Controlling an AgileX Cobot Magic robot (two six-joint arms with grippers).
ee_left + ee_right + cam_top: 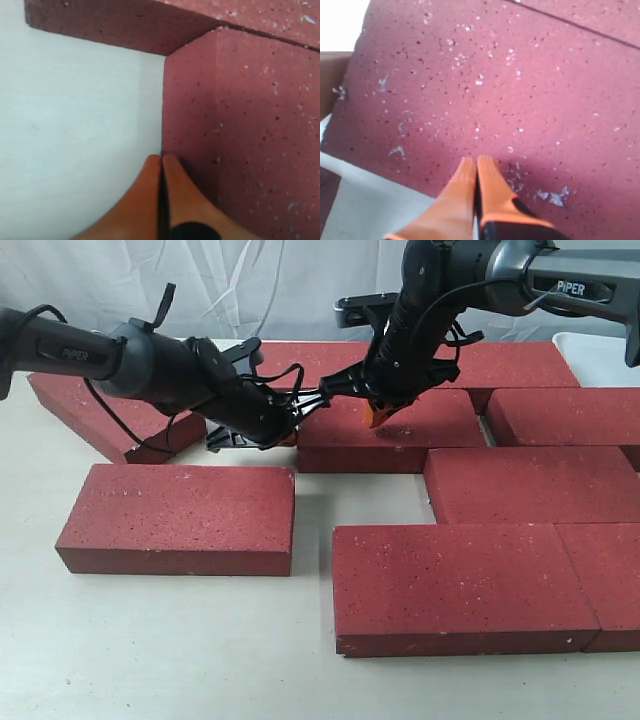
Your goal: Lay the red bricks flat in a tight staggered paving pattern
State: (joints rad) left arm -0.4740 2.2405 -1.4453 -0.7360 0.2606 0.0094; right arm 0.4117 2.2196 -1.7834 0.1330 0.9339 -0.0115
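Observation:
Several red bricks lie flat on the pale table (160, 640), most of them packed in staggered rows at the right. One loose brick (180, 515) lies apart at the front left, and another (105, 410) sits askew at the far left. My left gripper (288, 436) is shut and empty, its orange tips (161, 159) set against the left end face of the middle-row brick (400, 430) (240, 140). My right gripper (378, 418) (476, 161) is shut too, with nothing held. Its tips are just above that same brick's top (485, 85), left of its middle.
Back-row bricks (330, 360) (125, 25) lie just behind the one being touched. A gap of bare table separates the loose front-left brick from the front-row brick (460, 585). A white container (600, 355) stands at the back right, and a white curtain hangs behind.

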